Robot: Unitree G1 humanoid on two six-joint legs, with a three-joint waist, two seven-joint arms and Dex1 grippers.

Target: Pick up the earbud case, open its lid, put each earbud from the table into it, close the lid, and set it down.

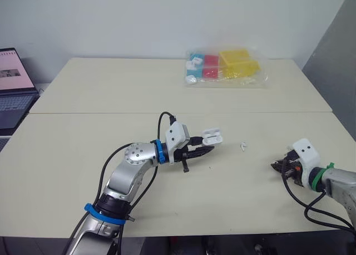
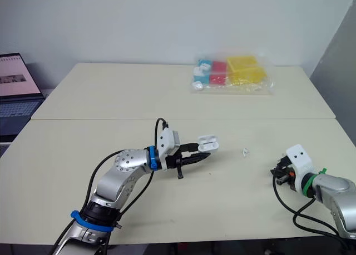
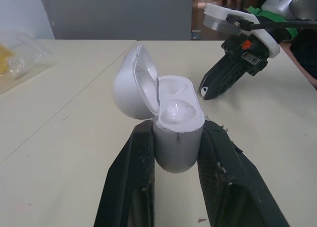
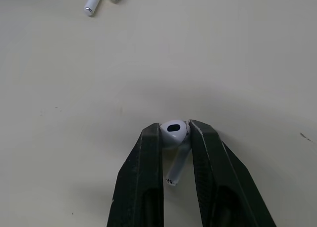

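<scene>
Left end effector (image 1: 207,150) clamps open earbud case (image 3: 173,138), right end effector (image 4: 174,128) pinches one earbud (image 4: 177,160).

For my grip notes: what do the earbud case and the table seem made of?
White rounded earbud case: glossy hard plastic, probably; highlights shine in its open lid. Cream table: matte, perhaps laminate; no glare, a seam between boards.

The earbud case (image 3: 176,133) and each earbud (image 4: 174,130) are white, jaws black, worktop (image 1: 111,88) cream; blocks (image 1: 236,61) yellow, red, blue.
</scene>
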